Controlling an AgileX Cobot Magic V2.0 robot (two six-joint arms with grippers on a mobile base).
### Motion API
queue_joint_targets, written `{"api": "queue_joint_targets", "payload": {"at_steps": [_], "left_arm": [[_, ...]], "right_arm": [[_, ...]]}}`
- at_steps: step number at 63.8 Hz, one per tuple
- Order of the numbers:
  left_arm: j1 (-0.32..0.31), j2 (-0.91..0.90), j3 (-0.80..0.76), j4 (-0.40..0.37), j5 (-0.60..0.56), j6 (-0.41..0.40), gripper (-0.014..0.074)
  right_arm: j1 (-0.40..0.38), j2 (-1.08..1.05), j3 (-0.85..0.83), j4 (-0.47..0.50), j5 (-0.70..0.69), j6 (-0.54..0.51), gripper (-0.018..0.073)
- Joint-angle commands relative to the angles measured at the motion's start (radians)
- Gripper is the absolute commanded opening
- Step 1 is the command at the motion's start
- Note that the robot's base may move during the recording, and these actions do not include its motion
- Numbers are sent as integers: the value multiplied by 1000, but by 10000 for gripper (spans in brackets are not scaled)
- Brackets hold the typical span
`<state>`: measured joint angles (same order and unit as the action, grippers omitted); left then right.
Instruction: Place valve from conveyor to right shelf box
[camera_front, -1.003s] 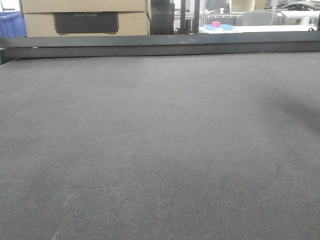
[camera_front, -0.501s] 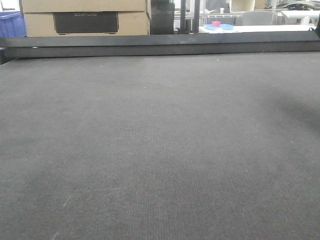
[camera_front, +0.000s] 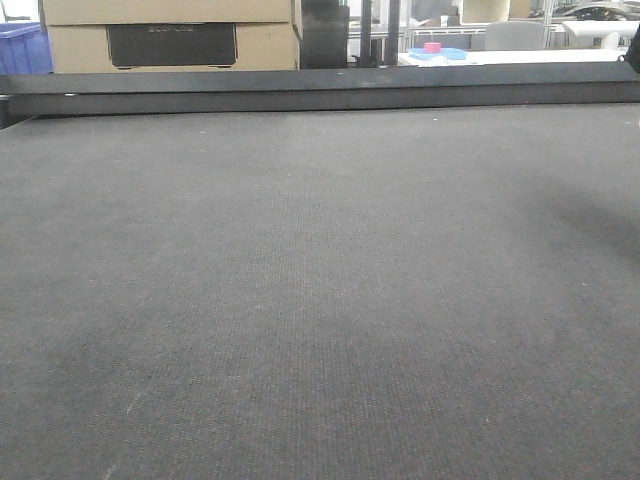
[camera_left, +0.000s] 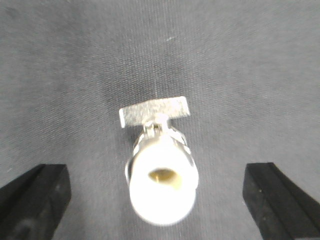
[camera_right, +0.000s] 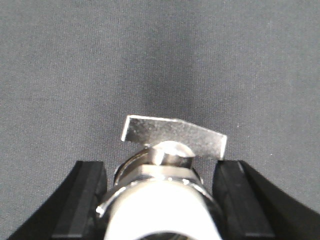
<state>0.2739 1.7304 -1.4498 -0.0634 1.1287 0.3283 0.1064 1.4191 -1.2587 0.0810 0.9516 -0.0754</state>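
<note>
The conveyor (camera_front: 320, 300) is a wide dark-grey woven belt with a black rail (camera_front: 320, 90) along its far edge. No valve or gripper shows in the front view. In the left wrist view a valve (camera_left: 161, 185) lies on the belt, whitish end toward the camera and flat silvery handle (camera_left: 154, 111) behind it. My left gripper (camera_left: 157, 170) is wide open around it, with both black fingers well clear. In the right wrist view my right gripper (camera_right: 159, 170) is closed against the sides of a silvery valve (camera_right: 165, 200), whose flat handle (camera_right: 174, 135) points forward over the belt.
Beyond the rail stand cardboard boxes (camera_front: 170, 35), a blue bin (camera_front: 22, 48) at far left, and a white table with a blue and red object (camera_front: 435, 50). A dark shape (camera_front: 635, 48) sits at the upper right edge.
In the front view a dark shape is still at the upper right edge. The belt looks the same.
</note>
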Motion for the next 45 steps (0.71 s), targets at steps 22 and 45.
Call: {"api": "queue_joint_targets", "payload": {"at_steps": [22, 45], "left_arm": [[1, 129, -10, -4, -52, 4, 601], [1, 138, -20, -4, 6, 4, 296]], "right_arm": [[-2, -16, -6, 3, -47, -5, -154], [-2, -16, -6, 3, -47, -5, -154]]}}
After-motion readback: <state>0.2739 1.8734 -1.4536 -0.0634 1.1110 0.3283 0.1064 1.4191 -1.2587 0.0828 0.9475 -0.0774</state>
